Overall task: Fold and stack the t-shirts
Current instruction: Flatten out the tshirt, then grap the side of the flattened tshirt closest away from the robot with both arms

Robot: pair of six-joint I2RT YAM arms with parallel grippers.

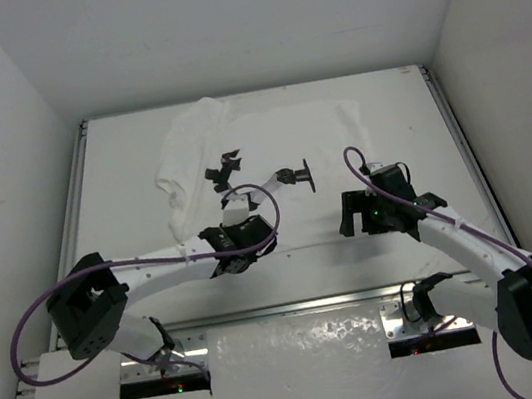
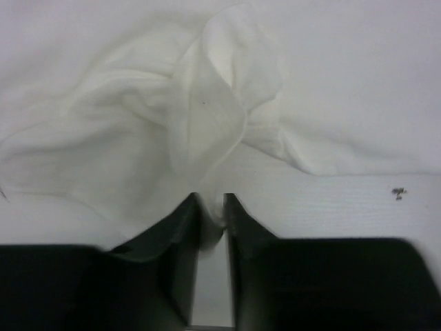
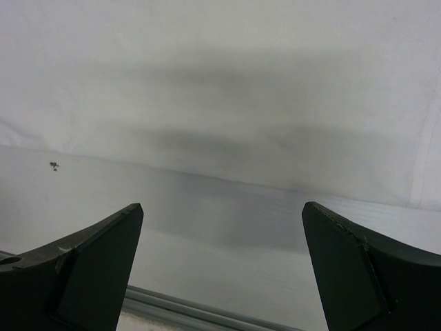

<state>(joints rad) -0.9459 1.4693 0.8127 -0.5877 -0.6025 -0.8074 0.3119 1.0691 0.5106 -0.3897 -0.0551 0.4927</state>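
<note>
Nearest the arm bases, the left fingers [image 2: 178, 238] stand narrow, pinching a raised fold at the near-left edge of the white t-shirt [image 1: 282, 141]. The right fingers [image 3: 96, 258] gape wide and hold nothing, low over bare table [image 1: 408, 136], with the shirt's near hem just ahead of them. The t-shirt lies beyond both, spread over the far half of the table with its long axis running left to right, bunched on the left and flatter toward the right; the left arm is the one at the cloth, and no containers are in view.
</note>
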